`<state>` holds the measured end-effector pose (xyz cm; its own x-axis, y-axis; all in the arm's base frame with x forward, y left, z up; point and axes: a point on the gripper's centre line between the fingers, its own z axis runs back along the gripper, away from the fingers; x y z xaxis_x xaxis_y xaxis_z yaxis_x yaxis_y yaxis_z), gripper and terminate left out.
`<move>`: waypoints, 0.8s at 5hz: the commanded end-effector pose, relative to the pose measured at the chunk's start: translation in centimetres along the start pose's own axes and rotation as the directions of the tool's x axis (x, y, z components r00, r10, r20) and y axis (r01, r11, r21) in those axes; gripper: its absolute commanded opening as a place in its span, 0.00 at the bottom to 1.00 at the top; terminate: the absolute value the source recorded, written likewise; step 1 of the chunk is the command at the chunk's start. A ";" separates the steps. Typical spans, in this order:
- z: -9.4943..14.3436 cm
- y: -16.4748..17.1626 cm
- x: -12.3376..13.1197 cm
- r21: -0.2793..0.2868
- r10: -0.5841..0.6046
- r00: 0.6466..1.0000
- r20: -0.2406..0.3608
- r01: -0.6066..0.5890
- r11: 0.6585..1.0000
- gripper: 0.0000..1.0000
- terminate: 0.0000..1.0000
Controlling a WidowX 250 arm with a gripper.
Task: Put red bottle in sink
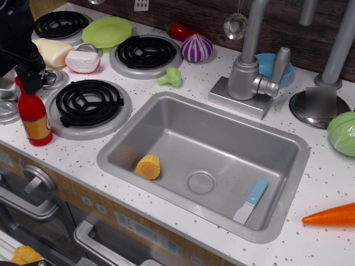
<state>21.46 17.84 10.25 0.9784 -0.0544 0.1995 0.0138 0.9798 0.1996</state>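
The red bottle (32, 117) stands upright on the white counter at the front left, beside the front burner. It has an orange-yellow label band. My black gripper (29, 79) has come down from the upper left and sits at the bottle's cap, covering most of it. Its fingers (36, 73) stand on either side of the cap and look open, not closed on it. The sink (126, 128) is the large silver basin in the middle, to the right of the bottle. It holds a yellow corn piece (148, 166) and a blue-handled spatula (252, 199).
A steel pot (6, 83) stands behind the bottle. Black burners (89, 102) lie between the bottle and the sink. Further back are a green plate (107, 31), an onion (196, 48), broccoli (171, 77) and the faucet (249, 72). A carrot (331, 215) and a cabbage (343, 133) lie at the right.
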 end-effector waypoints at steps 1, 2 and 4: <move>-1.3 1.2 0.1 -0.018 -0.031 0.999 0.033 0.032 0.999 1.00 0.00; -2.2 1.2 0.3 -0.038 -0.020 0.999 0.032 0.022 0.999 0.00 0.00; -1.8 0.5 0.7 -0.032 -0.010 1.000 0.027 0.011 0.999 0.00 0.00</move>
<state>21.88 16.92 8.31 0.9880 -0.0504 0.1460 0.0314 0.9911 0.1296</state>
